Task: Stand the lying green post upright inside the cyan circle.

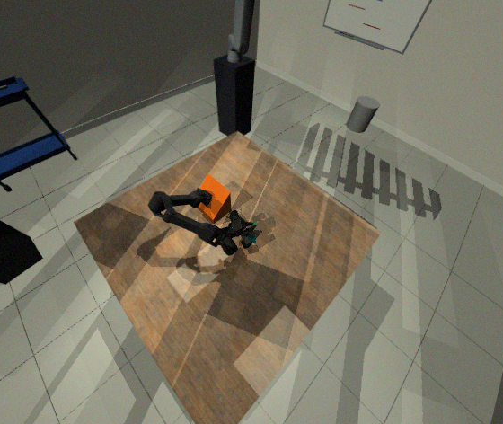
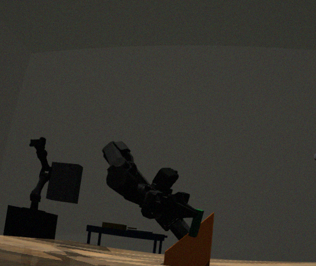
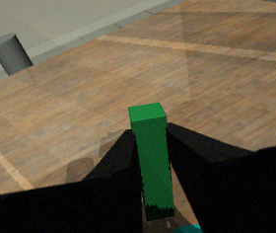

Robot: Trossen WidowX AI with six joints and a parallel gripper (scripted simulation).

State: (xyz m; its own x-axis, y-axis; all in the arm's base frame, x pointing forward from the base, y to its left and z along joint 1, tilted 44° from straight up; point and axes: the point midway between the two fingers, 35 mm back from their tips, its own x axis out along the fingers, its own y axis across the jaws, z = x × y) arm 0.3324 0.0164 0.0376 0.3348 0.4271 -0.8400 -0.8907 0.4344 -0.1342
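Observation:
The green post (image 1: pixel 254 224) (image 2: pixel 196 224) (image 3: pixel 154 163) is held between the fingers of my gripper (image 2: pixel 197 213) (image 3: pixel 149 134), which is shut on it near its upper end. In the exterior view the post is close to upright but leans a little, its top to the right, and its lower end is off the table. The cyan circle (image 1: pixel 252 239) (image 3: pixel 189 229) shows only in part, beside the gripper in the top view and at the bottom edge of the wrist view, close to the post's lower end. The arm hides the rest of it.
An orange wedge-shaped block (image 1: pixel 216 197) (image 2: pixel 194 250) stands on the wooden table top (image 1: pixel 324 255) close beside the arm and gripper. In the exterior view it is partly behind the post. A grey cylinder (image 1: pixel 362 114) (image 3: pixel 11 54) stands beyond the table top.

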